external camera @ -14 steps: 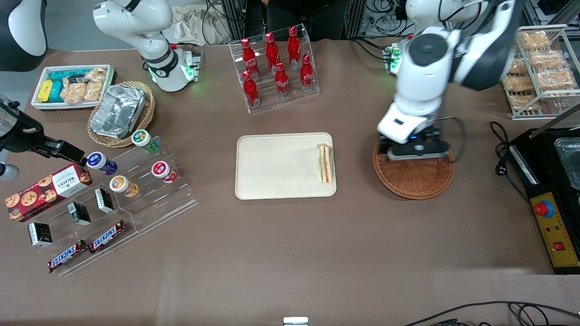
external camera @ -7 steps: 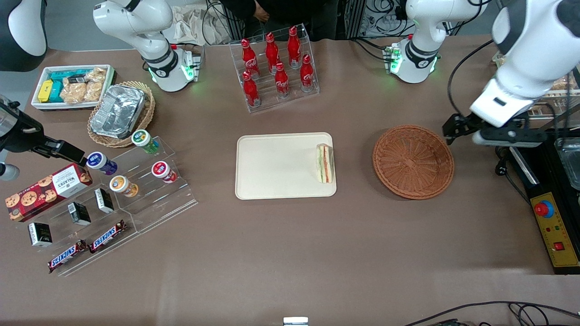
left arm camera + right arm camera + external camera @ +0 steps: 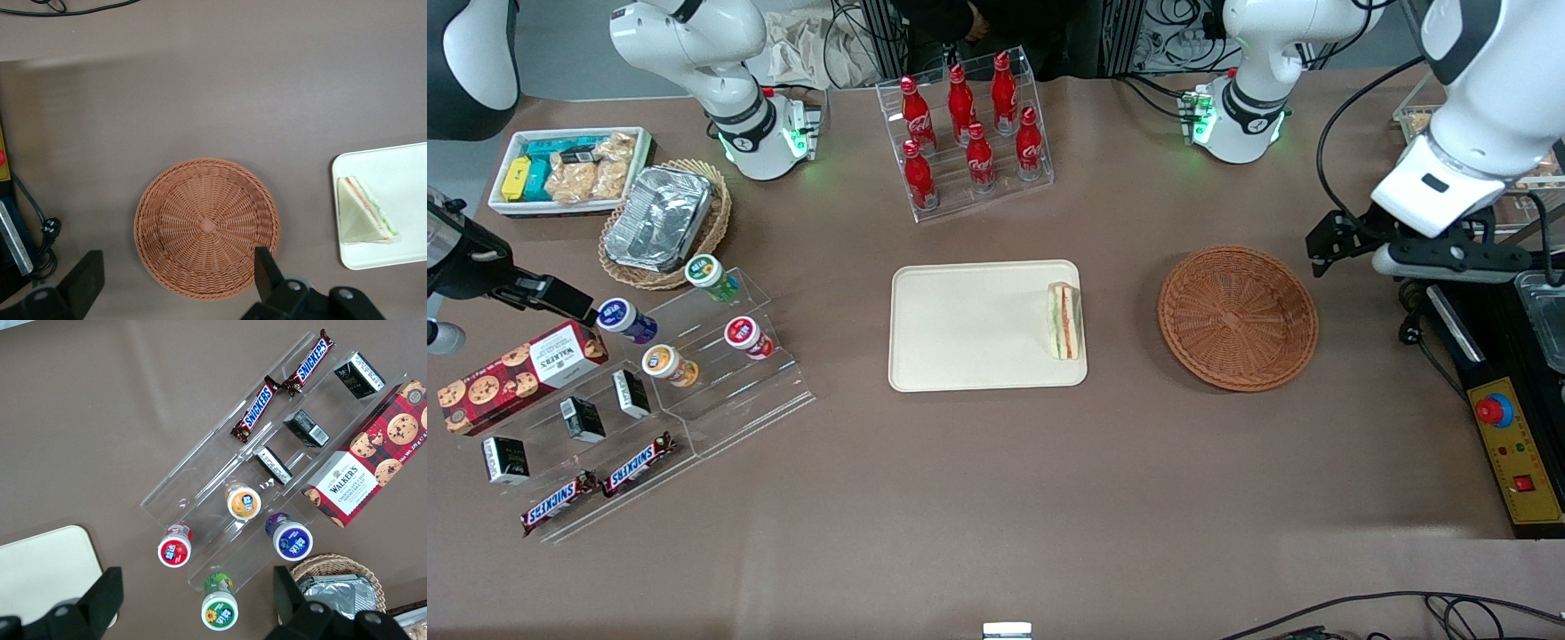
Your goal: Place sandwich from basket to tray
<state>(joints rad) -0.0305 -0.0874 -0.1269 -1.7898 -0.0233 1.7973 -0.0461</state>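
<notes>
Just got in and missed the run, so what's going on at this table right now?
The job looks done. The sandwich lies on the tray, at the edge nearest the basket, which holds nothing. The left arm's gripper is open and empty, raised off toward the working arm's end of the table, with its wrist camera looking down at the basket. Nothing is being handled at this moment.

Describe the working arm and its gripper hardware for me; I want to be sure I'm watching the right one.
The working arm has glossy white shells with dark grey joint sections; a black cable loops beside it. Its base shows a green light. The gripper, above the table beside the basket, is black under a white wrist block, with dark, blunt jaws standing apart.
</notes>
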